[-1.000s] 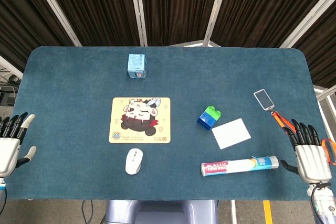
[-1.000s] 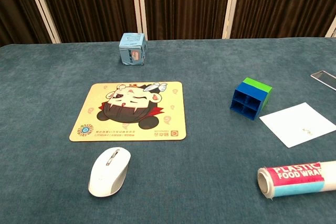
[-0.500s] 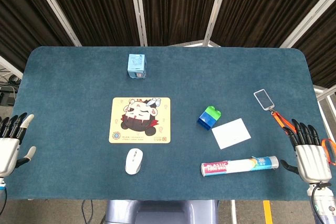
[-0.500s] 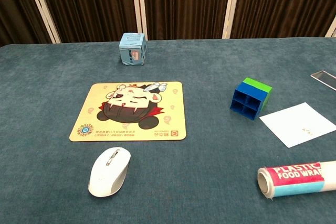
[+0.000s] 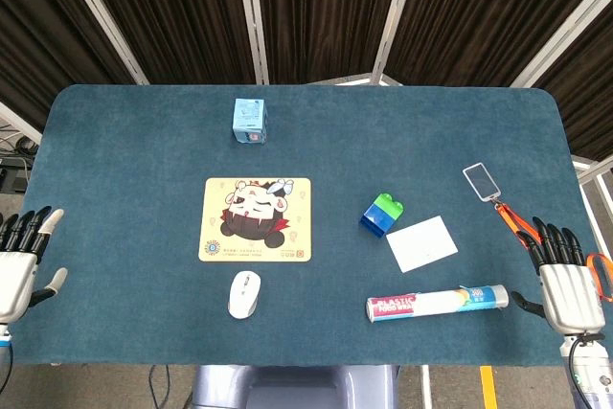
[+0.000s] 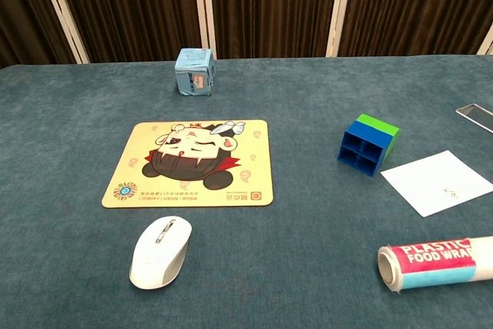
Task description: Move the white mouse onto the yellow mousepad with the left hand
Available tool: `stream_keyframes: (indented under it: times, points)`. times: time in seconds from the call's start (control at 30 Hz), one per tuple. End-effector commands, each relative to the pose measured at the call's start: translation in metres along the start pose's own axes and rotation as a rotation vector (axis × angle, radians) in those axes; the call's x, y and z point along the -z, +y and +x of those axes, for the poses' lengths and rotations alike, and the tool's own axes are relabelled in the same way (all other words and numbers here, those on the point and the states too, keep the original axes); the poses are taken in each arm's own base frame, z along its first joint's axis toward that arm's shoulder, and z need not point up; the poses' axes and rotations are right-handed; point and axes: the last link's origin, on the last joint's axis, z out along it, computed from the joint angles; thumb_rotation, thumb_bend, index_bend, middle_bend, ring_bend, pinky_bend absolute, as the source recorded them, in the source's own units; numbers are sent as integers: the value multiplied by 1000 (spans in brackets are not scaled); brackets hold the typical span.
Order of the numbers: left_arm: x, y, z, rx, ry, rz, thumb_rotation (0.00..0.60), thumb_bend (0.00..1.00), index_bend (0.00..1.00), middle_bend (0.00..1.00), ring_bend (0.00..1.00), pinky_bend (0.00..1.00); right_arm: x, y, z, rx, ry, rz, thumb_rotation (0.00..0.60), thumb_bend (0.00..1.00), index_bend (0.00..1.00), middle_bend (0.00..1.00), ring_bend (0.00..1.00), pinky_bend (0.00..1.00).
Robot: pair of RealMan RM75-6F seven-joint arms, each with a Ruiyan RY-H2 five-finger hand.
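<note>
The white mouse (image 5: 244, 293) (image 6: 160, 251) lies on the blue table, just in front of the yellow mousepad (image 5: 256, 218) (image 6: 190, 162) with its cartoon face. A narrow strip of cloth separates mouse and pad. My left hand (image 5: 19, 265) hovers at the table's left edge, fingers spread, empty, far left of the mouse. At the right edge my right hand (image 5: 563, 284) also shows spread fingers and holds nothing. Neither hand appears in the chest view.
A light blue box (image 5: 249, 121) (image 6: 193, 72) stands behind the pad. To the right sit a blue-green block (image 5: 382, 215) (image 6: 368, 145), a white card (image 5: 421, 242), a plastic wrap roll (image 5: 437, 303) (image 6: 439, 261) and a badge with orange lanyard (image 5: 482, 181).
</note>
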Motion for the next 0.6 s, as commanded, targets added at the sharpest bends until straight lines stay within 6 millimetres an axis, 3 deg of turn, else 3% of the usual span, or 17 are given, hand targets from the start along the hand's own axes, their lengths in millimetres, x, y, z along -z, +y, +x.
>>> stream_keyframes:
  times: [0.03,0.37,0.6]
  points:
    - [-11,8,5,-25,-40,-119,600,322,75,0,0,0,0,0,0,0,2,1,600,79,137,0,0,0]
    - [-70,55,34,-239,-18,-560,600,268,214,0,0,0,0,0,0,-7,-1,-2,600,83,137,0,0,0]
    - [-90,84,26,-436,-113,-780,600,200,239,0,0,0,1,1,1,-16,-3,-2,600,84,137,0,0,0]
